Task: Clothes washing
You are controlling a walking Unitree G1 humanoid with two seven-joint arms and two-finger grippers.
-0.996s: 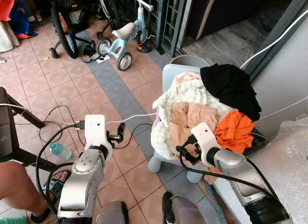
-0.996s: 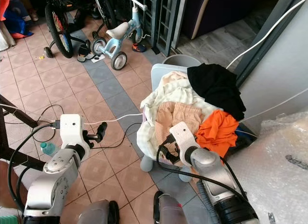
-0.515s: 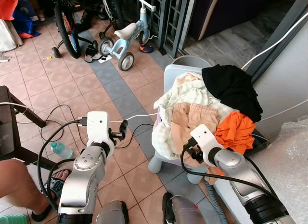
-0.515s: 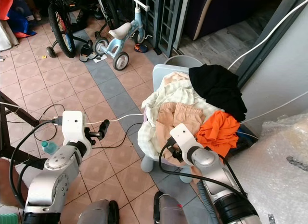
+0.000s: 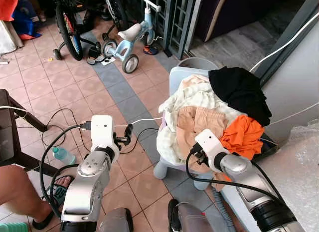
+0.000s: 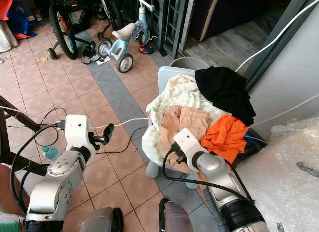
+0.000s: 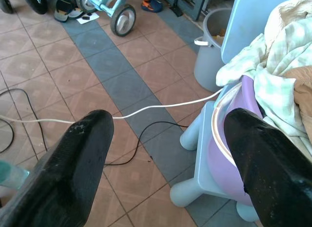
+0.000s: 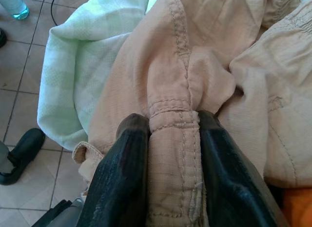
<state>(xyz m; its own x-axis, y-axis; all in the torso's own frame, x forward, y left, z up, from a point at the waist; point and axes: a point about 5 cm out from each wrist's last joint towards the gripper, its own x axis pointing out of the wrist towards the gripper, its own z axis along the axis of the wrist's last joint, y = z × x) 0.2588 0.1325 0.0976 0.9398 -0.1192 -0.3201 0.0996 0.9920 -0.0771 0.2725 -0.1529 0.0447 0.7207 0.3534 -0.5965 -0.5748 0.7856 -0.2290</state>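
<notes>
A heap of clothes lies in a purple basin (image 7: 222, 154) on a pale blue child's chair (image 5: 180, 75): beige trousers (image 5: 199, 123), a pale green checked cloth (image 5: 192, 98), an orange garment (image 5: 243, 136) and a black garment (image 5: 238, 92). My right gripper (image 8: 168, 139) is at the front of the heap, shut on a thick seam fold of the beige trousers (image 8: 170, 139). My left gripper (image 5: 125, 133) hangs open over the tiled floor, to the left of the chair, holding nothing. Its two fingers (image 7: 73, 163) stand wide apart.
A white cable (image 7: 161, 107) and black cables cross the floor by the chair. A grey bucket (image 7: 209, 56) stands behind the chair. A child's tricycle (image 5: 127, 40) and a bicycle (image 5: 67, 22) are at the back. A water bottle (image 5: 62, 155) and a person's leg (image 5: 20, 194) are at my left.
My right gripper has drawn slightly back and left with the trousers' fold in it. The left arm has barely moved. The camera shifted a little.
</notes>
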